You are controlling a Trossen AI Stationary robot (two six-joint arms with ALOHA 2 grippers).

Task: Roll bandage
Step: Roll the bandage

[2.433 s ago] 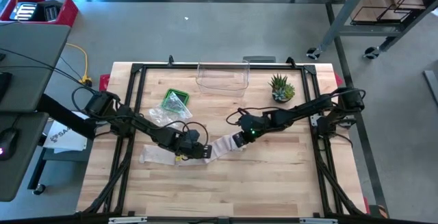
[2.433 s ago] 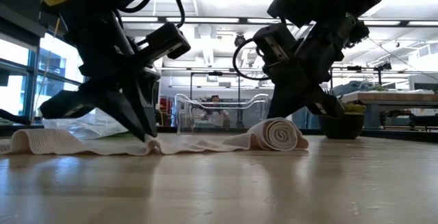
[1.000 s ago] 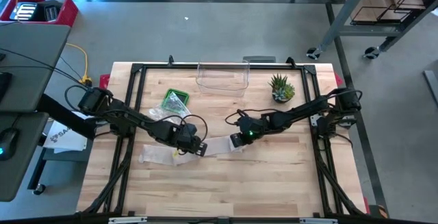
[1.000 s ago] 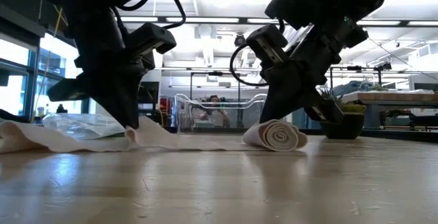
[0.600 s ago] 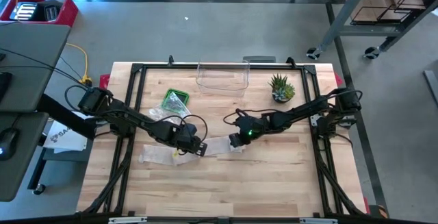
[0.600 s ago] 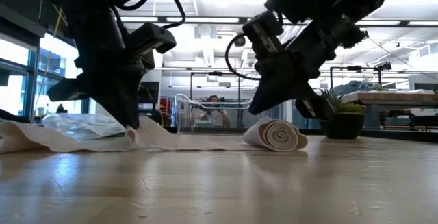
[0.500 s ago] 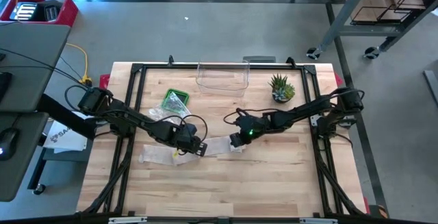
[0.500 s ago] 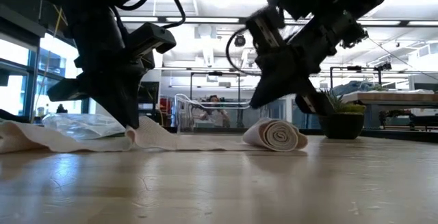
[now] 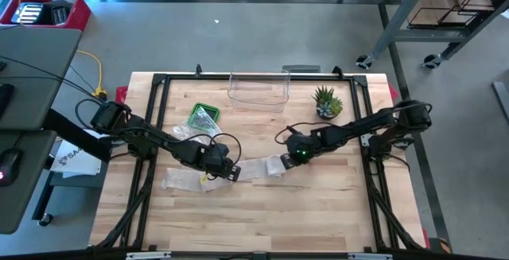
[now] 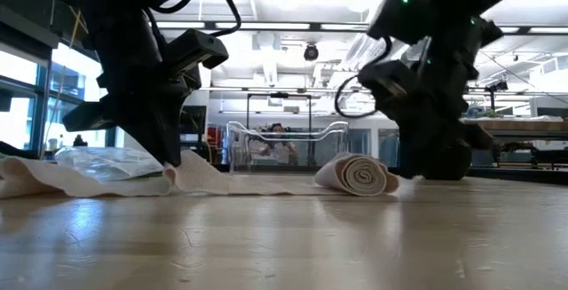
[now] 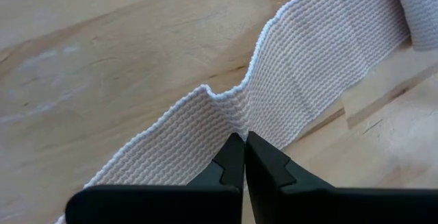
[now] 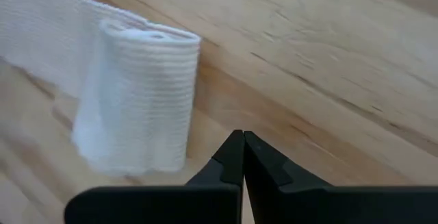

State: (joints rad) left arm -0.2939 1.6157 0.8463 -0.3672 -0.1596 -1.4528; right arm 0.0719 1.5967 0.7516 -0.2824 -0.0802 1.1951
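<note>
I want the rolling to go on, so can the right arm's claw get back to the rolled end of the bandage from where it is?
Probably yes. The right claw sits shut beside the roll, with only bare table between them.

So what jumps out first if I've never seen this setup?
A long white bandage lies across the middle of the wooden table, one end wound into a roll. The left gripper pins the flat strip, puckering it; the right gripper sits shut beside the roll, not touching it.

bandage (image 11: 308, 73): ribbed woven cloth (matt) | table (image 9: 318, 204): smooth pale wood
</note>
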